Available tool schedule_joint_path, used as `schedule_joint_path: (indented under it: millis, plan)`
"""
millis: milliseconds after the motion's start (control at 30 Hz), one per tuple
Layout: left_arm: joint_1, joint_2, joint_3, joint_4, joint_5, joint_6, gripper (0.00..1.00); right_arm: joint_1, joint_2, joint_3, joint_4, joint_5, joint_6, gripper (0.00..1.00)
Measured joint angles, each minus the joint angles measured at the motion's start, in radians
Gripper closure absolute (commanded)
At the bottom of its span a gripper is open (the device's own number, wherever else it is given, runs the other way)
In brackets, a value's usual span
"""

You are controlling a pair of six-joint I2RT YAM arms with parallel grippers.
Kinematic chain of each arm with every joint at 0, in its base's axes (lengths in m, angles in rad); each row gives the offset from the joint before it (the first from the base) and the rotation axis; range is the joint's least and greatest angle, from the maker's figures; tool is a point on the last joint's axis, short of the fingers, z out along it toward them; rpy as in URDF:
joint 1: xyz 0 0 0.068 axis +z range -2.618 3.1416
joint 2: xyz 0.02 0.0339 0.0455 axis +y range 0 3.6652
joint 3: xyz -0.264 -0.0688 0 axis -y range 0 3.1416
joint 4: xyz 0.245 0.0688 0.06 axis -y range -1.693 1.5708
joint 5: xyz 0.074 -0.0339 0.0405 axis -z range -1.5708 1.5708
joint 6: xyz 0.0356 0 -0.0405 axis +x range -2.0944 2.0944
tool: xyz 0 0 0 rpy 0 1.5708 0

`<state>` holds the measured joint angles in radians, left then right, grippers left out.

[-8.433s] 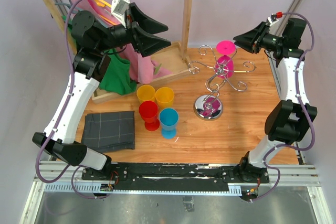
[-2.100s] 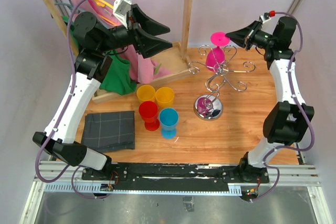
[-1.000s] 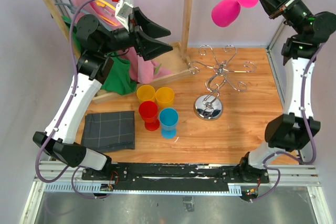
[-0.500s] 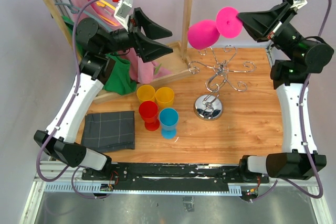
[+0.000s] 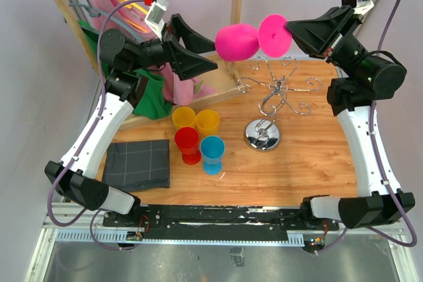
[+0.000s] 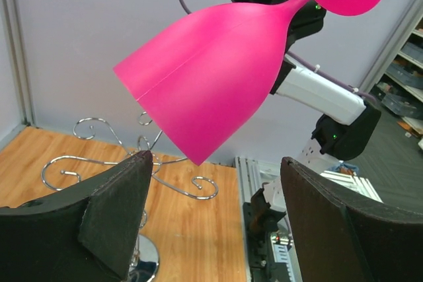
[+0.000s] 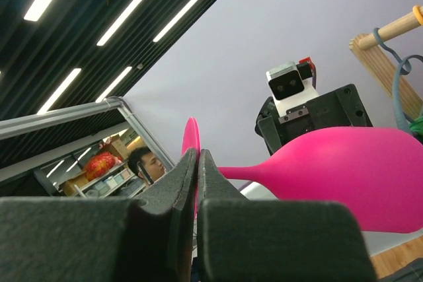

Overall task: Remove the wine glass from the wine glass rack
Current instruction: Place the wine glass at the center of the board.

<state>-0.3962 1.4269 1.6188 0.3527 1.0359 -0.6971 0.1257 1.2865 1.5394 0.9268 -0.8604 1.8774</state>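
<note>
Looking from above, you have the wine glass [image 5: 236, 39] off the wine glass rack [image 5: 277, 88] and up in the air. It lies on its side over the far part of the surface [image 5: 310, 163], above and to the left of the rack's hooks. Your right gripper [image 5: 289, 30] holds it by the flat round foot, jaws clamped on the thin disc, and the stem and bowl reach out leftward from there. Your left gripper [image 5: 213, 55] faces it from the other side, jaws set wide apart and touching nothing. The mouth of the bowl sits just ahead of its fingertips; whether the rim has entered the gap between them you cannot tell. The chrome rack stands upright on its mirrored base on the surface below. To its left stand four cups [image 5: 187, 140], yellow, orange, red and blue, with a folded grey cloth [image 5: 137, 163] beside them and a wooden clothes rack [image 5: 236, 11] at the far edge
</note>
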Motion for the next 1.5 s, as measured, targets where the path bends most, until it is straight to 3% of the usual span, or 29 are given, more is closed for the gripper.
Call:
schedule_joint_path:
  millis: [467, 933, 1033, 1500]
  plan:
    - [0.000, 0.006, -0.002, 0.147, 0.006, -0.141, 0.17, 0.048, 0.000, -0.047, 0.108, 0.042, -0.009, 0.99]
    - [0.000, 0.006, -0.002, 0.185, 0.006, -0.187, 0.22, 0.094, 0.047, -0.080, 0.221, 0.079, 0.001, 0.99]
    - [0.000, 0.006, -0.002, 0.185, 0.006, -0.189, 0.32, 0.095, 0.047, -0.105, 0.236, 0.086, 0.002, 0.99]
    - [0.001, 0.002, -0.001, 0.217, 0.053, -0.240, 0.99, 0.090, 0.057, -0.221, 0.336, 0.207, 0.007, 0.99]
